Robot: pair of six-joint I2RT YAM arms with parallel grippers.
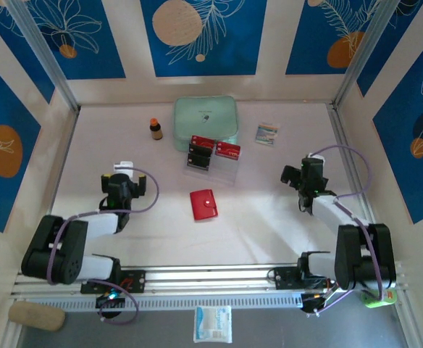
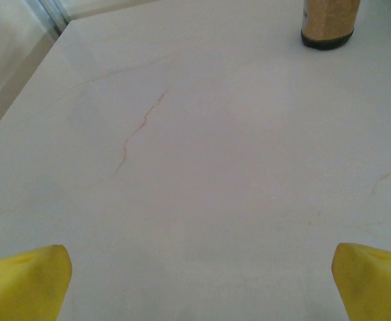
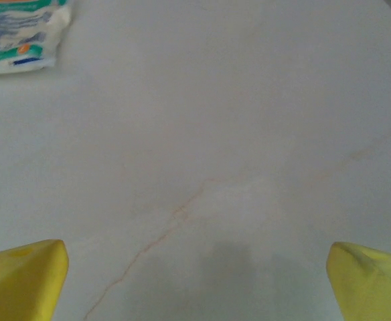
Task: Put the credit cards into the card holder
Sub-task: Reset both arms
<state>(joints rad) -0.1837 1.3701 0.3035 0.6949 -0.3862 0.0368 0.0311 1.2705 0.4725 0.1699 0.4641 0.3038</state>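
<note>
Our left tool (image 2: 197, 267) and right tool (image 3: 195, 262) both gape wide over bare table (image 1: 269, 217), well apart from the red card holder (image 1: 204, 204) lying between them, credit cards (image 1: 211, 152) beyond it.

bare table (image 1: 269, 210) around card holder (image 1: 203, 204)

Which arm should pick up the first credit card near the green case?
Right, marginally. The left gripper and right gripper are both open and empty, but the rightmost of the credit cards appears to lie slightly nearer the right one.
</note>
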